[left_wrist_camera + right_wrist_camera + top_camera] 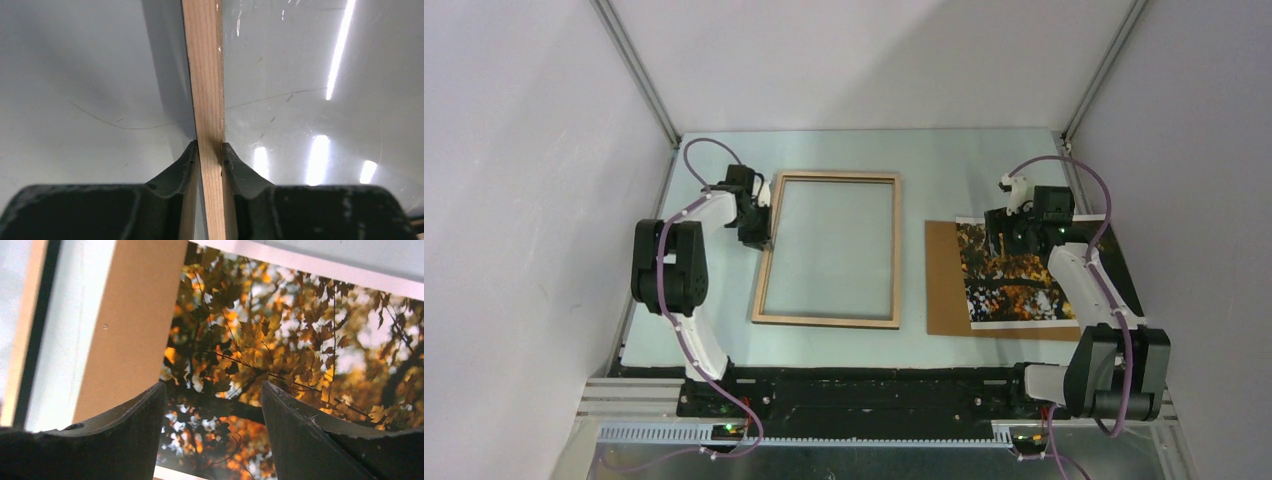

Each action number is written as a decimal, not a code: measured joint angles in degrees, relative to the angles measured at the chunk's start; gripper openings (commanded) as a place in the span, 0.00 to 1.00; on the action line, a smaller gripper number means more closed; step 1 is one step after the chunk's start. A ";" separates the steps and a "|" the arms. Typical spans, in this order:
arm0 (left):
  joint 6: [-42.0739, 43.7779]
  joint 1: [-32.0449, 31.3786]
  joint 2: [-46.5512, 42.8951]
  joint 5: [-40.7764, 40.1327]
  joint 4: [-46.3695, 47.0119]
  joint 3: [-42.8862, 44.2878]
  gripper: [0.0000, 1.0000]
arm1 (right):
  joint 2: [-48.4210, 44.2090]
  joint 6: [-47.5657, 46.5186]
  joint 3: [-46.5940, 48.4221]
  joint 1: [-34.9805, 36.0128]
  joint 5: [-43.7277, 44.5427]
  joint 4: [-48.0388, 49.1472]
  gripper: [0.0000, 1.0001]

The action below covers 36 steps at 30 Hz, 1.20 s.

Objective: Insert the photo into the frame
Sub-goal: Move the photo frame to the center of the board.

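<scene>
The frame (pixel 828 320) lies flat at mid table, light wood side up, clear pane inside. My left gripper (pixel 759 232) is shut on the frame's left rail; in the left wrist view the wooden rail (pixel 205 75) runs between both fingers (pixel 182 167). The photo (pixel 1009 290), dark autumn trees with orange leaves and white borders, lies picture side up at the right on a brown backing board (pixel 944 285). My right gripper (pixel 1014 235) hovers over the photo's far part, open and empty. In the right wrist view the print (pixel 280 335) shows between the spread fingers (pixel 295 425).
The backing board (pixel 135 315) sticks out left of the photo. The frame's right rail (pixel 25 330) shows at the left edge of the right wrist view. Grey walls enclose the table on three sides. The arm bases sit at the near edge.
</scene>
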 measured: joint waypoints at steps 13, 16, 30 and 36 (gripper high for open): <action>-1.31 5.60 0.00 0.24 0.02 0.00 0.16 | 12.94 -4.90 -1.11 0.09 4.37 0.70 0.73; -1.68 6.71 0.00 0.44 0.02 -0.02 0.25 | 14.93 -5.14 -1.20 1.57 5.84 1.60 0.73; -3.58 8.11 -0.02 0.74 0.00 -0.02 0.81 | 18.71 0.68 4.02 6.80 9.77 4.59 0.73; -3.93 8.11 -1.81 0.90 -0.09 -0.04 0.83 | 22.84 5.05 9.14 11.06 13.05 7.08 0.73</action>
